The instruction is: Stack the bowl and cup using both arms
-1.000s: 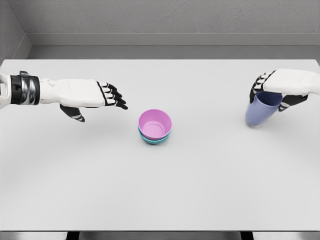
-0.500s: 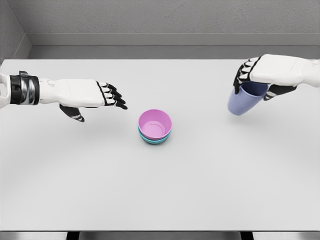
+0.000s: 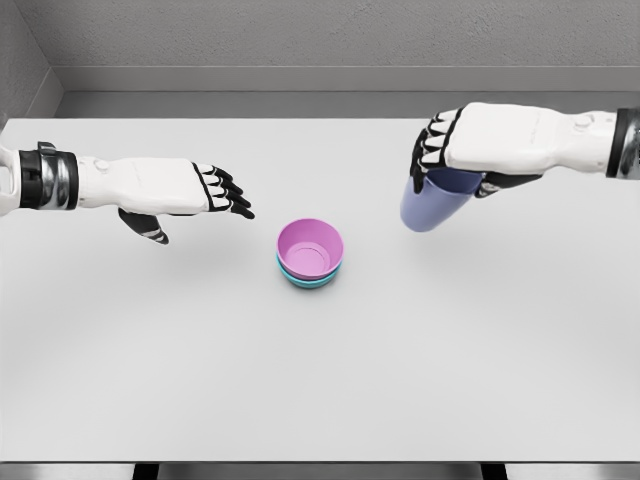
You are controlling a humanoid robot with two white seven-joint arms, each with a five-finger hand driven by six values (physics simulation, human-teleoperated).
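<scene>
My left hand (image 3: 190,190) hangs open over the table's (image 3: 320,380) left side, fingers straight, holding nothing. Near the table's middle sits the pink bowl (image 3: 310,246) nested in the teal bowl (image 3: 312,279) — well apart from both hands. Toward the far right, my right hand (image 3: 470,150) grips the blue cup (image 3: 432,202) by its rim — tilted, above the surface.
</scene>
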